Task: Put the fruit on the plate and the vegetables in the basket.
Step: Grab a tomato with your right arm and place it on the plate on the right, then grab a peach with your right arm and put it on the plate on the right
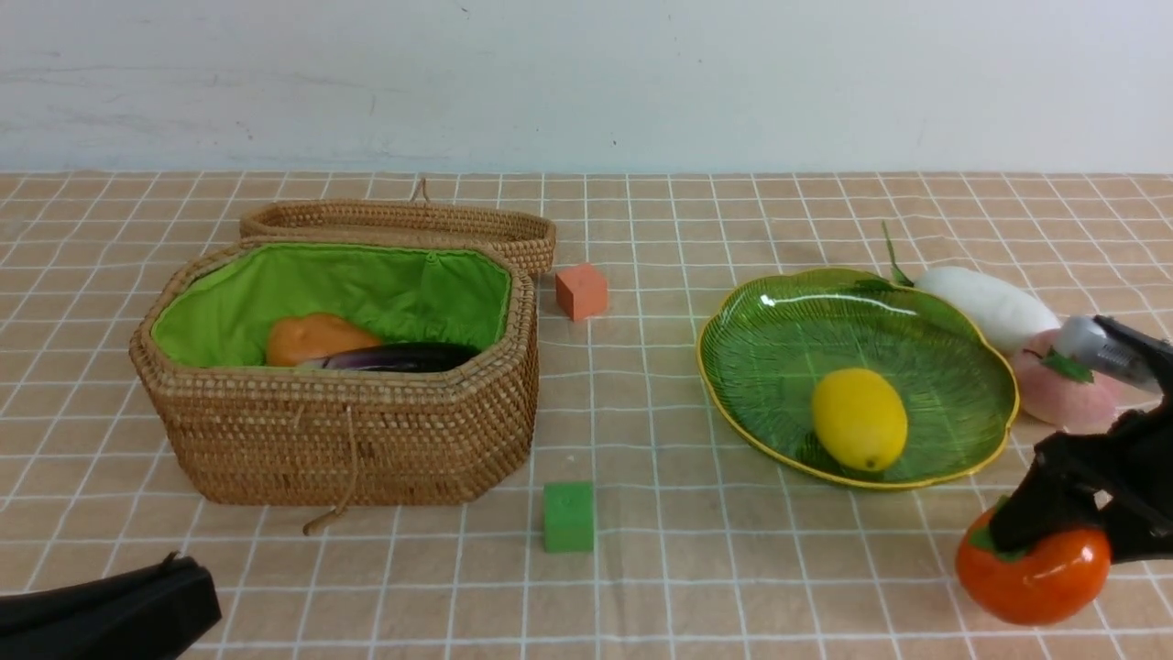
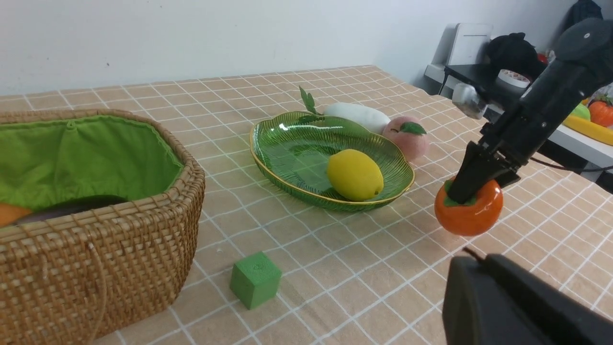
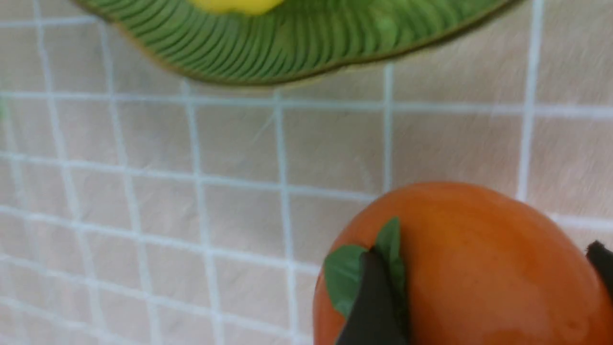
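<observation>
Now the right gripper [image 1: 1063, 545] hugs the orange persimmon [image 1: 1035, 582], with one finger on each side. The persimmon is just by the front of the plate [image 1: 779, 348]. The lemon [image 1: 859, 419] lies on the plate. The left gripper [image 1: 183, 596] is closed tight, near the basket [image 1: 348, 431].

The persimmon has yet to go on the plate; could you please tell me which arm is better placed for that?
Right. The right arm has its jaws around the persimmon, just beside the plate. The left arm hangs well above the table at the near-left corner, past the basket, far from both.
</observation>
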Tool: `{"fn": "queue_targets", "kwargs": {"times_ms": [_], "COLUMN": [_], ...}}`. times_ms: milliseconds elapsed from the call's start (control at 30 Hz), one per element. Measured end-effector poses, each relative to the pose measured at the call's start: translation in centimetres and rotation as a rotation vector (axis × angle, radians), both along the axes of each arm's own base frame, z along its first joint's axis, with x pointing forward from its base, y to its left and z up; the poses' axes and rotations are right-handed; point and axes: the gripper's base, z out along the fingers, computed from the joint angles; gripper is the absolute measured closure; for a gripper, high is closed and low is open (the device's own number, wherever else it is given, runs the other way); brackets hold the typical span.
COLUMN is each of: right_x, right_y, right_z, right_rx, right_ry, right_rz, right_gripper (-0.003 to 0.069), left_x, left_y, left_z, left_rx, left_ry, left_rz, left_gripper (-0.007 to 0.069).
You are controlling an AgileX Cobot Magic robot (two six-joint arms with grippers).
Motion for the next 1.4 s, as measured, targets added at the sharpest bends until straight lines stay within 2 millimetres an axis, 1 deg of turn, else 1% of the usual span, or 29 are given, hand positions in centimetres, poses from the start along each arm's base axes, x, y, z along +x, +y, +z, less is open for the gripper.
{"fn": "queue_targets", "kwargs": {"times_ms": [33,67,100,133,167,233,300,333,367,467,533,567,633,700,767,800,833,900,933,1000,1033,1067,1100,1133,1167,1233,1333,1367,1400], "right_x": [-0.2,-0.2,0.0,0.0,0.7,1.9,3.9,4.2,5.3,8.2,9.1,9.8,10.4,10.5,10.4,10.1,10.0,9.2,8.5,7.8,7.5,7.5,7.4,7.4,7.6,7.9,8.8,8.8,9.4], "right_y": [0.3,0.3,0.7,0.9,1.4,1.9,2.4,2.5,2.5,2.8,2.9,2.9,3.0,3.0,3.1,3.1,3.1,2.9,2.6,2.0,1.2,0.9,-0.4,-0.6,-1.8,-3.3,-4.4,-4.5,-4.6], "right_z": [1.8,2.1,4.1,4.5,5.9,7.0,6.9,6.7,6.3,3.4,2.3,1.4,0.8,0.8,1.4,2.8,2.9,5.2,6.6,7.9,8.4,8.4,8.3,8.3,7.7,6.5,4.7,4.6,3.9], "right_rx": [0.014,0.015,0.003,-0.003,-0.028,-0.067,-0.107,-0.112,-0.132,-0.182,-0.194,-0.199,-0.198,-0.194,-0.2,-0.217,-0.221,-0.281,-0.346,-0.426,-0.466,-0.478,-0.493,-0.492,-0.487,-0.471,-0.411,-0.405,-0.362], "right_ry": [0.001,-0.002,-0.061,-0.079,-0.17,-0.282,-0.385,-0.388,-0.426,-0.452,-0.444,-0.432,-0.42,-0.41,-0.413,-0.429,-0.43,-0.464,-0.486,-0.501,-0.492,-0.488,-0.46,-0.456,-0.421,-0.375,-0.343,-0.342,-0.337], "right_rz": [-0.036,-0.041,-0.067,-0.067,-0.077,-0.094,-0.13,-0.129,-0.144,-0.132,-0.119,-0.108,-0.101,-0.087,-0.067,-0.032,-0.026,0.042,0.091,0.127,0.106,0.101,0.025,0.015,-0.052,-0.125,-0.209,-0.215,-0.253], "right_gripper": [0.0151,0.0151,0.0151,0.0151,0.0151,0.0151,0.0151,0.0151,0.0151,0.0151,0.0151,0.0127,0.0057,-0.0001,-0.0015,-0.0019,-0.0019,-0.0005,0.0011,0.003,0.0041,0.0044,0.0052,0.0053,0.0057,0.0059,0.0059,0.0059,0.0059], "left_x": [0.0,0.0,0.0,0.0,0.0,0.1,0.1,0.1,0.1,0.1,0.1,0.1,0.1,0.1,0.1,0.1,0.1,0.1,0.1,0.1,0.1,0.1,0.1,0.1,0.1,0.1,0.1,0.2,0.2], "left_y": [0.0,0.0,0.0,0.0,0.0,0.0,0.0,0.0,0.0,0.0,0.0,0.0,0.0,0.0,0.0,0.0,0.0,0.0,0.0,0.0,0.0,0.0,0.0,0.0,0.0,0.0,0.0,0.0,-0.1], "left_z": [0.0,0.0,0.1,0.1,0.3,0.6,0.8,0.8,0.9,0.9,0.9,0.9,0.9,0.9,0.9,0.9,0.9,0.9,0.9,0.9,0.9,0.9,0.9,0.9,0.9,0.8,0.8,0.8,0.8], "left_rx": [-0.001,-0.001,-0.005,-0.007,-0.018,-0.041,-0.06,-0.06,-0.063,-0.064,-0.064,-0.064,-0.064,-0.064,-0.064,-0.064,-0.064,-0.064,-0.064,-0.064,-0.064,-0.063,-0.062,-0.062,-0.061,-0.057,-0.045,-0.044,-0.038], "left_ry": [-0.001,-0.001,-0.006,-0.007,-0.02,-0.046,-0.067,-0.067,-0.071,-0.071,-0.071,-0.071,-0.071,-0.071,-0.071,-0.071,-0.071,-0.071,-0.071,-0.071,-0.071,-0.071,-0.071,-0.071,-0.072,-0.072,-0.079,-0.08,-0.082], "left_rz": [0.0,0.0,0.0,0.0,0.001,0.003,0.005,0.005,0.005,0.005,0.005,0.005,0.005,0.005,0.005,0.005,0.005,0.005,0.005,0.005,0.005,0.005,0.005,0.005,0.005,0.005,0.007,0.007,0.008], "left_gripper": [0.0634,0.0634,0.0634,0.0634,0.0634,0.0634,0.0634,0.0634,0.0634,0.0633,0.0633,0.0633,0.0633,0.0633,0.0632,0.0633,0.0633,0.0631,0.0631,0.0631,0.0631,0.0631,0.0631,0.0631,0.0631,0.0631,0.0631,0.0631,0.0631]}}
